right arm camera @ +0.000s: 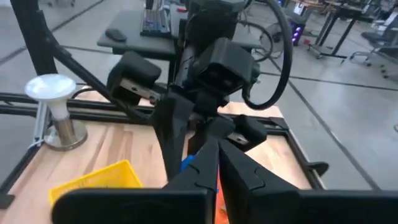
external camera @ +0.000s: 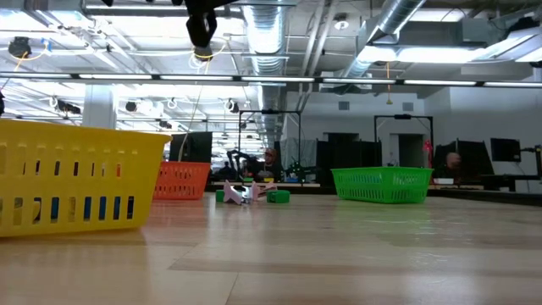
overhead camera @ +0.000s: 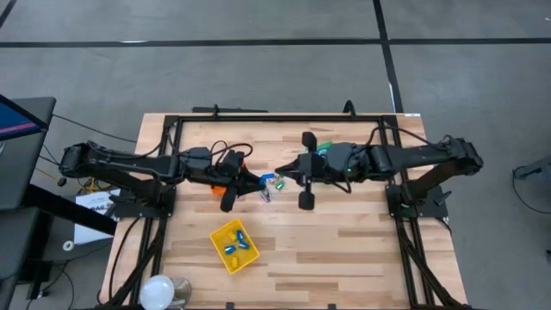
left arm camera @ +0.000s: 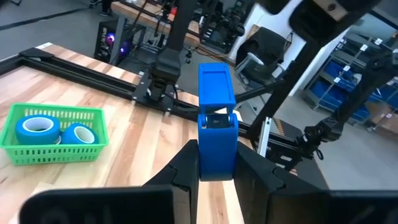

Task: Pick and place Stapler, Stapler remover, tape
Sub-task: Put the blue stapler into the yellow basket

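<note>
Stapler [left arm camera: 217, 121] is riding clamped between left gripper [left arm camera: 217, 171] fingers (right gripper [right arm camera: 208, 163] clenched empty), awaiting binning.

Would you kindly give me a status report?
Left gripper shut on blue stapler, raised. Right gripper shut, nearby. Two tape rolls in green bin.

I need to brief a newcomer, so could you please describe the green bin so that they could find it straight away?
Start at the wooden table and find the right arm reaching toward its middle. The green bin sits under that arm, on the table's far half. Unlike the yellow bin near the front edge, it is green and holds two tape rolls.
</note>
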Controlling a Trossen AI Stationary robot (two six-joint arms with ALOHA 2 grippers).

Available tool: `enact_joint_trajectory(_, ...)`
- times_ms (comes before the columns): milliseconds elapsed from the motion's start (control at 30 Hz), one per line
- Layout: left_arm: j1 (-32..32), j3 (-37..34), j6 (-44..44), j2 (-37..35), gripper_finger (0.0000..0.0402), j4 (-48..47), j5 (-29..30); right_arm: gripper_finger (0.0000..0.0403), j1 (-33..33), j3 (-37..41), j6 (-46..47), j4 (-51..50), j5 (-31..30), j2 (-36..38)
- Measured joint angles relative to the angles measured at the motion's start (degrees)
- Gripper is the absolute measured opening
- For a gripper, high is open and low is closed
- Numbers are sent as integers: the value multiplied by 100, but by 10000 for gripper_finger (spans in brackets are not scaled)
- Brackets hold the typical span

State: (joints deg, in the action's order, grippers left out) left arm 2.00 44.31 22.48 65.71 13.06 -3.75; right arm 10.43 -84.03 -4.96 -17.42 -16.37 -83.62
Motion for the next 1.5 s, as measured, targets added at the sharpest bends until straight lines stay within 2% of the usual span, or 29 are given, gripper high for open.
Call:
enact_joint_trajectory(400, 28, -2, -122, 0, 63, 109, 46, 1, -310, 0, 249, -77, 939, -305)
enact_joint_trajectory(833, 28, -2, -125, 0, 63, 159, 55, 0, -387, -2, 357, -339, 1068, -560)
enact_joint_trajectory(1067, 28, -2, -125, 0, 63, 192, 51, 0, -381, 0, 361, -410, 1368, -637)
enact_joint_trajectory(1500, 31, -7, -122, 2, 63, 299, 39, 0, -386, 0, 414, -505, 1524, -530)
